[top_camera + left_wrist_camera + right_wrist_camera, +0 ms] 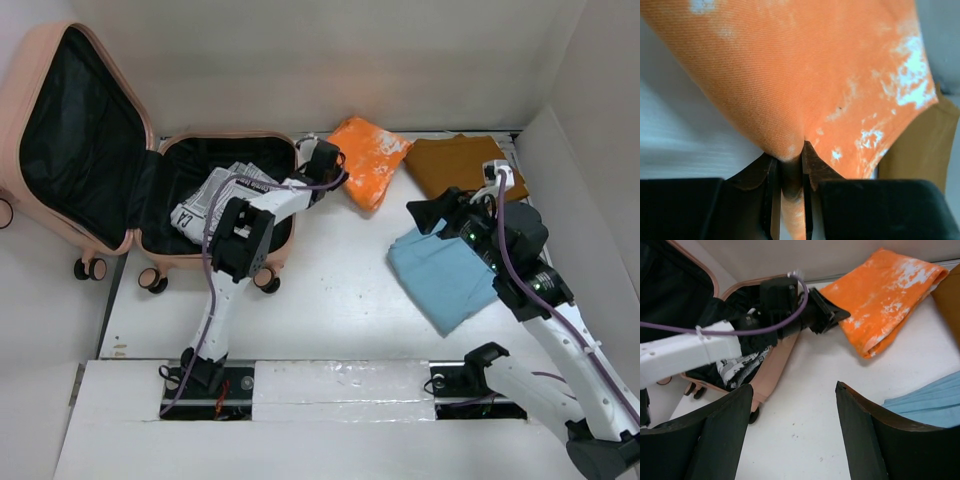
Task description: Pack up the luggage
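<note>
left fingers (pixel 812 167): pinching fold of orange cloth (pixel 805 75) | brown cloth (pixel 920 150): right, behind

Bright, even light from above washes the white bench (pixel 340 290) in the overhead view, and the shadows there are soft and faint. The suitcase (pixel 60 130) lining at upper left swallows detail. In the left wrist view the orange cloth (pixel 805 75) shows crisp weave, while the lower corners are dark and the left edge blurs.

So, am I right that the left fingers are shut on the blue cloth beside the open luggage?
Not quite: the left fingers are shut on the orange cloth beside the open luggage, as the left wrist view shows.
</note>
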`<action>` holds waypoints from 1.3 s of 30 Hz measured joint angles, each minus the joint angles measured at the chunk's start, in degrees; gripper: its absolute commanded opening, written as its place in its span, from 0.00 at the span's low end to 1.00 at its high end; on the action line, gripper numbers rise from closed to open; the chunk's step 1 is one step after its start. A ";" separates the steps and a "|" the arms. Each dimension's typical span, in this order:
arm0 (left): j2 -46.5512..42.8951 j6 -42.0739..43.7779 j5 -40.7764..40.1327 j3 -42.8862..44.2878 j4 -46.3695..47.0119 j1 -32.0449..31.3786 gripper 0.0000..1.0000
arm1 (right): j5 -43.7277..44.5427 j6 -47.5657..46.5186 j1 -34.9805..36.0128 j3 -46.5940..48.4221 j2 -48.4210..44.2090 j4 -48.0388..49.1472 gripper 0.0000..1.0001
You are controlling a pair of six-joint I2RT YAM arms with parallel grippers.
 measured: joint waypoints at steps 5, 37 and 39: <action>-1.11 11.74 8.33 13.66 -11.87 3.67 0.00 | -2.03 0.02 -0.02 0.00 0.46 0.24 0.73; -41.62 24.17 18.95 -39.65 -15.32 44.92 0.16 | -7.82 0.66 0.39 -0.96 0.20 2.51 0.73; -41.40 23.85 17.68 -39.63 -15.63 44.68 0.39 | -7.82 0.68 0.39 -1.29 0.24 2.54 0.73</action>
